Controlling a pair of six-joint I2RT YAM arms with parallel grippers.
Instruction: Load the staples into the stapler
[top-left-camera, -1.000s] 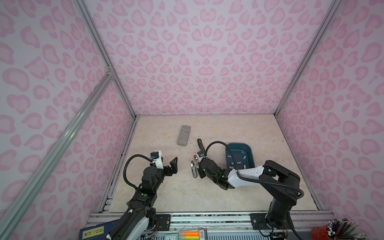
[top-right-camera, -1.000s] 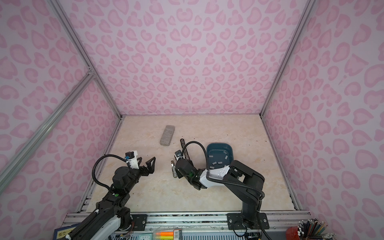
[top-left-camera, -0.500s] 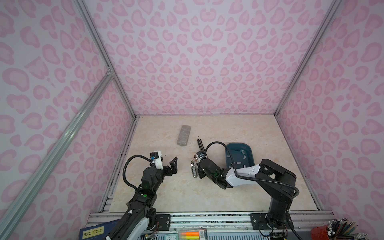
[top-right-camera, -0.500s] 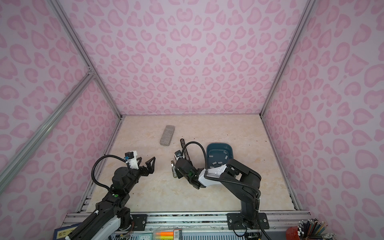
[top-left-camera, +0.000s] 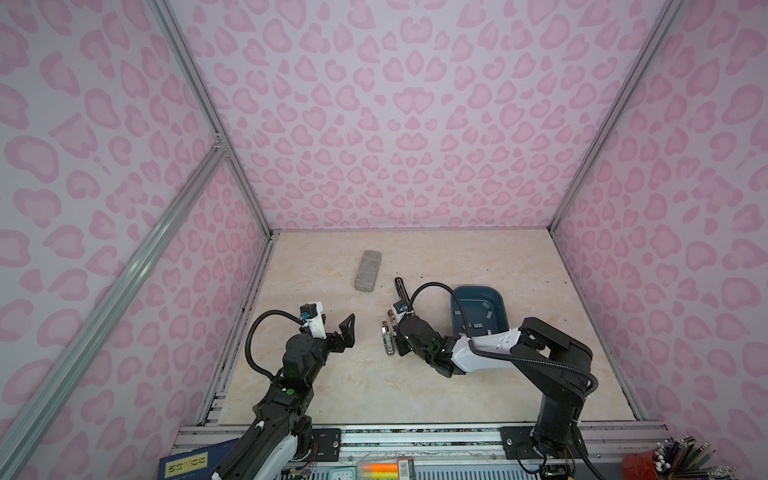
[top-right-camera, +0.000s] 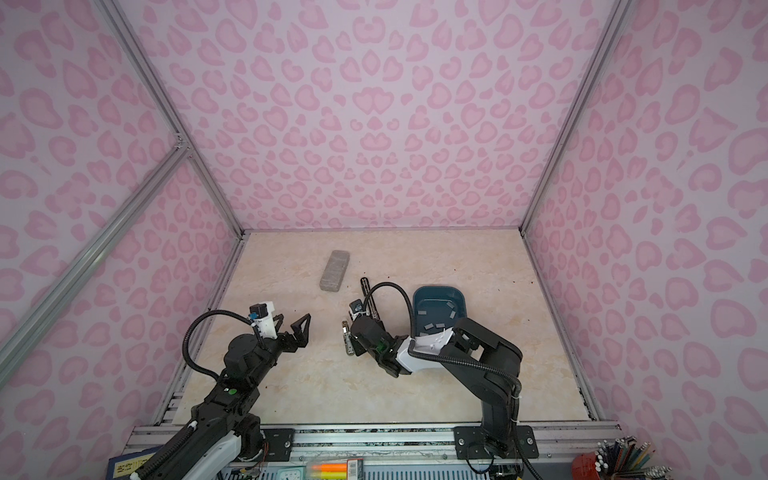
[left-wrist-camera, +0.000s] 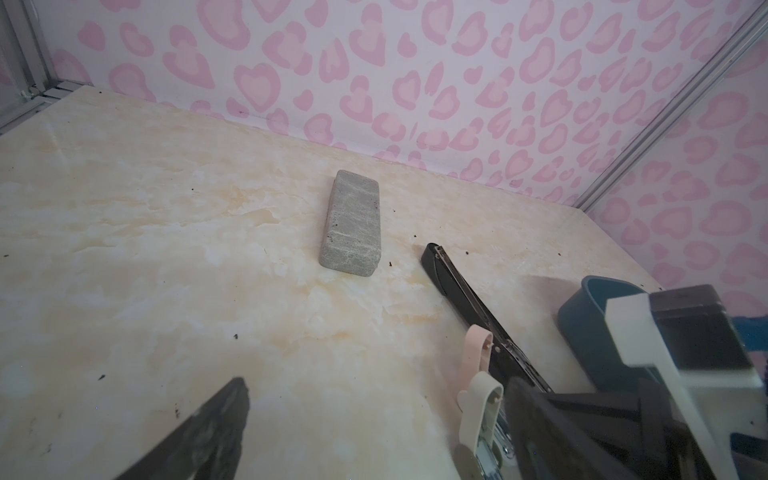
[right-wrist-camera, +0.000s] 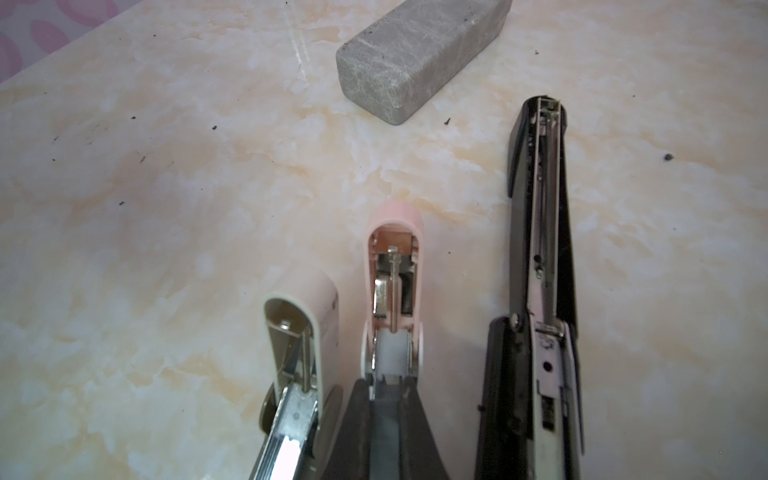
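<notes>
Mid-load, by the look of it: right tool (right-wrist-camera: 387, 392) narrow, pinching what looks like a grey strip of staples (right-wrist-camera: 386, 436) over the open channel of the pink stapler (right-wrist-camera: 395, 232), mid surface (right-wrist-camera: 124, 249), between cream stapler (right-wrist-camera: 307, 299) and black stapler (right-wrist-camera: 540, 187). Left tool (top-left-camera: 337, 336) wide, empty, well left. Left to do, likely: seating, closing; loose strips (top-left-camera: 477, 326) lying in the blue tray (top-left-camera: 476, 287), right.

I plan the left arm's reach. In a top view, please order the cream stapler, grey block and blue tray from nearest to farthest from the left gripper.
From the left gripper:
1. cream stapler, just to its right.
2. grey block, toward the back wall.
3. blue tray, far right.
</notes>
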